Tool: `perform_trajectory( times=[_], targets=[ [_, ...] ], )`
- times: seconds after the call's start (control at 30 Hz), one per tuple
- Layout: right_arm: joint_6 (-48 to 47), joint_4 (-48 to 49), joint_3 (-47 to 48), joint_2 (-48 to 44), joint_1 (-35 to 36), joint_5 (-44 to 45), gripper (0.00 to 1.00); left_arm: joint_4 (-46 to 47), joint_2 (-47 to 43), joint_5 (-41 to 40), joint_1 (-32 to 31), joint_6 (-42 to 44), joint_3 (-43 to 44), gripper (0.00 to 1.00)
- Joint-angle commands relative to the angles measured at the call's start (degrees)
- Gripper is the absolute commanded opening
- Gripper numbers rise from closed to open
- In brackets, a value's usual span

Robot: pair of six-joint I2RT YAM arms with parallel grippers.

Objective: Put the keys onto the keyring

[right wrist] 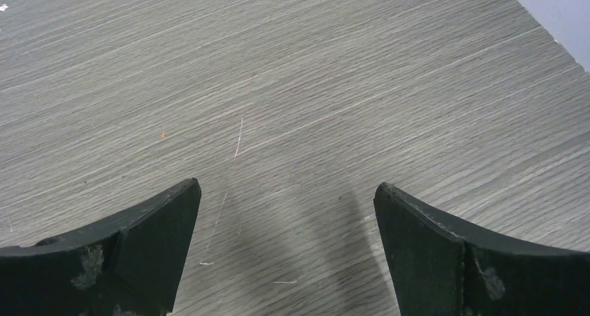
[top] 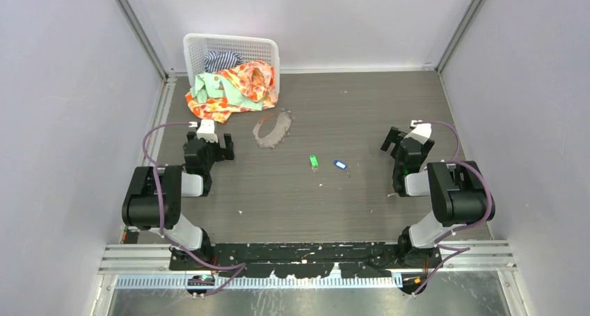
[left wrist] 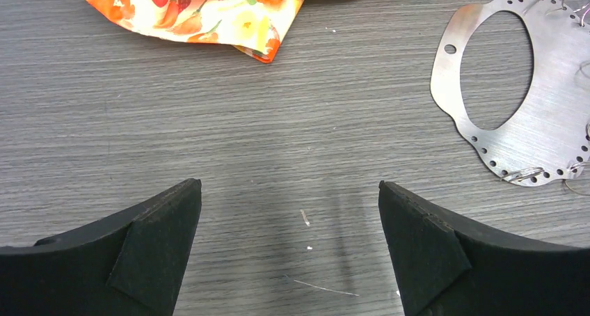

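The green-headed key [top: 314,161] and the blue-headed key [top: 339,164] lie side by side on the table's middle. The keyring [top: 272,129] lies flat behind them, left of centre; in the left wrist view it shows as a flat silvery plate ring [left wrist: 549,114] with holes and thin wire loops along its rim. My left gripper [top: 207,139] is open and empty, to the left of the keyring; its fingers [left wrist: 156,239] hang over bare table. My right gripper [top: 408,139] is open and empty at the right, well away from the keys, fingers [right wrist: 431,239] over bare table.
A white basket [top: 229,55] stands upright at the back left with floral orange cloth [top: 233,90] spilling onto the table; the cloth's edge shows in the left wrist view [left wrist: 209,13]. Grey walls enclose the table on three sides. Small crumbs and wire scraps dot the surface.
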Motion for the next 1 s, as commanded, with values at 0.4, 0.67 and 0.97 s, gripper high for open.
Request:
perform_trajectory(
  times=[0.4, 0.67, 0.97],
  targets=[
    [3.0, 0.4, -0.2, -4.0, -0.1, 6.2, 1.0, -28.3, -8.1, 1.2, 0.0, 1.0, 13.8, 1.0],
    [18.0, -31.2, 11.0, -20.6, 4.1, 14.5, 1.0, -65.2, -2.6, 13.3, -6.9, 12.7, 38.9, 1.0],
    [27.7, -43.9, 19.9, -23.5, 4.3, -4.7, 1.0, -76.4, 13.1, 12.8, -16.8, 22.3, 59.6, 0.96]
  ],
)
